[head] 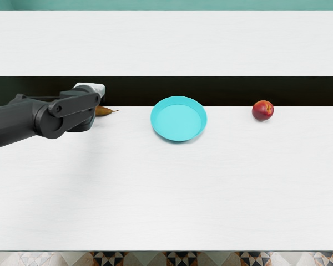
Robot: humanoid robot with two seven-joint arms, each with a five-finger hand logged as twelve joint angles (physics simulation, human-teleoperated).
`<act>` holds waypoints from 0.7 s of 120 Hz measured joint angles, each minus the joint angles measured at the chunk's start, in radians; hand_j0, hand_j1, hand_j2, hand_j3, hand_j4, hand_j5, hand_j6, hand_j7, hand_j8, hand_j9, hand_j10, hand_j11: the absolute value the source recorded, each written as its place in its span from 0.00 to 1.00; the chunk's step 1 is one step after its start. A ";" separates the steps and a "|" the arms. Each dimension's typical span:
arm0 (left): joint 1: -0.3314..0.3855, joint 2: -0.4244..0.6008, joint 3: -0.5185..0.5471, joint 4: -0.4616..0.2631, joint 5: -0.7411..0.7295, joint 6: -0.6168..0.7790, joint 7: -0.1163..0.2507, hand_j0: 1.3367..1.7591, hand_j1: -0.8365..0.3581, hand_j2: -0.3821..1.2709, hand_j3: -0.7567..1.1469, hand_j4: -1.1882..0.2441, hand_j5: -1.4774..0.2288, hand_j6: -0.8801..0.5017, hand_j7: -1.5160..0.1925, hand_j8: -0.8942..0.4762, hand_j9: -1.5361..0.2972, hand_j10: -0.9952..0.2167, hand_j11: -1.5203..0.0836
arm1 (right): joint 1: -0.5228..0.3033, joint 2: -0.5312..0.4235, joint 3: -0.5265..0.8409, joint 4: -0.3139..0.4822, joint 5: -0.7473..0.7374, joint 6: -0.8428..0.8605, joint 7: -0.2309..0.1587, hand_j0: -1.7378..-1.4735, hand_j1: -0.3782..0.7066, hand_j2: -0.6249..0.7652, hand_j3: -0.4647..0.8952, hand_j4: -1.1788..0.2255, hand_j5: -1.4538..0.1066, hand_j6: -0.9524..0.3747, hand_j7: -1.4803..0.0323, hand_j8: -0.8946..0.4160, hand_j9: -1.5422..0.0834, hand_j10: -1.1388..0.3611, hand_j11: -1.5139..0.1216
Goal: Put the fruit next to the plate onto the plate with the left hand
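A cyan plate (pixel 178 118) sits on the white table near its far edge, at the middle of the view. Left of it lies a brownish fruit (pixel 105 111), only its right end and stem showing. The rest is hidden behind my left hand (pixel 90 95), which reaches in on a dark arm from the left edge and hovers right over or at the fruit. Whether the hand touches the fruit cannot be made out. A red round fruit (pixel 262 110) lies farther off, to the right of the plate. The right arm is out of view.
The table's far edge (pixel 222 106) runs just behind the plate and both fruits, with a dark gap beyond it. The white tabletop (pixel 166 194) stretches wide toward the front.
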 joint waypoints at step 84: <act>0.002 -0.009 0.001 0.010 0.000 0.003 0.003 0.76 0.44 0.33 0.40 0.43 0.43 0.24 0.45 0.25 0.43 0.35 0.49 | 0.000 0.000 0.000 0.000 0.000 0.000 0.000 0.30 0.06 0.45 0.34 0.82 0.91 0.70 0.95 0.66 0.93 0.74 0.90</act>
